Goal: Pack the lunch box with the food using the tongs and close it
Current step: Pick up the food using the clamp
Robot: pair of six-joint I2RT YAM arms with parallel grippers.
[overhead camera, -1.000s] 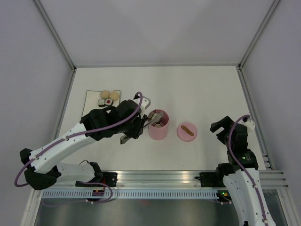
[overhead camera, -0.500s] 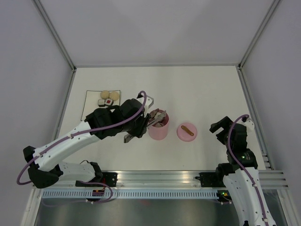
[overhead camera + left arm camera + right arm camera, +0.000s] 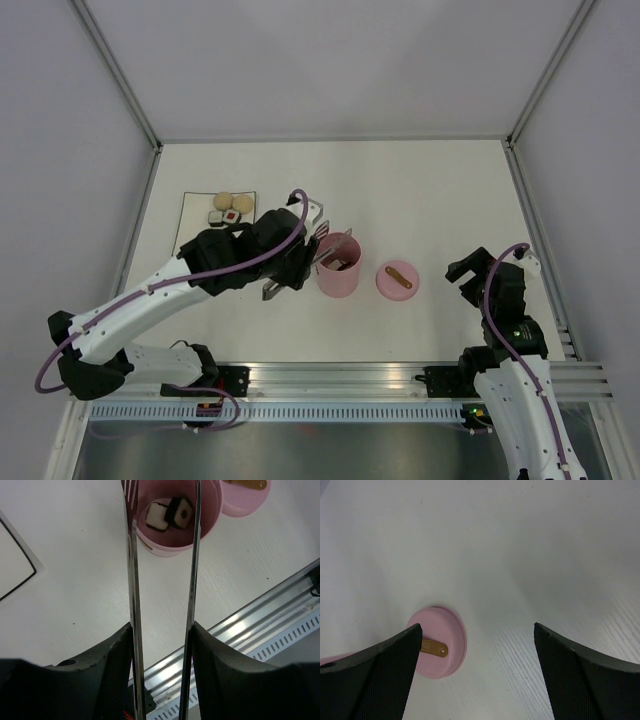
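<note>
With our left pincer (image 3: 161,630) grasping the tongs (image 3: 132,580) over the lunch box (image 3: 212,510), we should lift them straight, clear of its rim. The right pincer (image 3: 476,627) is released.

The left arm (image 3: 160,290) shifts a little toward the lunch box (image 3: 337,283) compared with a second ago, and its jaws ease wider around the tongs (image 3: 133,580). The two silver arms, pinched close together before, now stand spread apart. The tong tips, which were dipped into the middle of the pink cup's mouth, now sit apart, one at its left rim and one over its back rim. That uncovers the inside, where two black-and-white pieces (image 3: 159,516) lie side by side on the bottom, free of the tips.
</note>
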